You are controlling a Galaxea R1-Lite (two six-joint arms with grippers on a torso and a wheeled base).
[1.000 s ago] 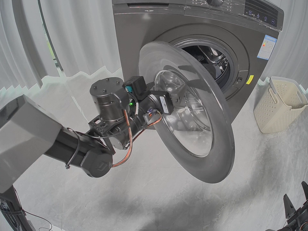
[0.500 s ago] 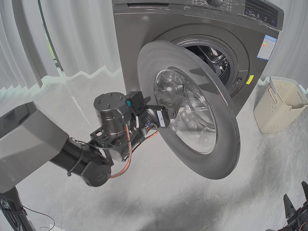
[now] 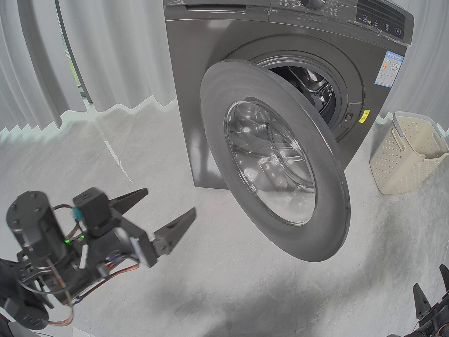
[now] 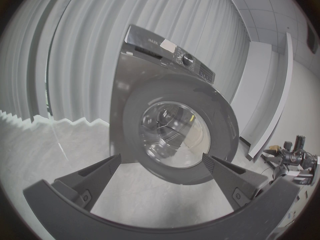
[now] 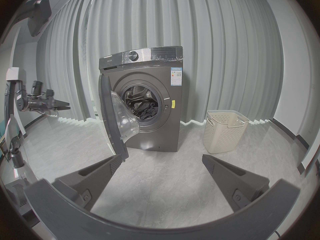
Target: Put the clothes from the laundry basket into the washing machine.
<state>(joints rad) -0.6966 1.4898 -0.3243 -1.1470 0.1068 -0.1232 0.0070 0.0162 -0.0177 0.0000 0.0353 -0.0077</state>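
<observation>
Left of door, left gripper splayed, empty

Item list, front to back:
1. Left gripper: low at left, well apart from door, fingers spread, nothing held.
2. Right gripper: tips at bottom-rt edge.
3. Washing machine: grey front-loader, centre.
4. Door: swung wide open, hinge on left side.
5. Drum opening: exposed, dark inside, contents unclear.
6. Laundry basket: cream, perforated, on floor just beside machine, rt.
7. Curtain: behind.
</observation>
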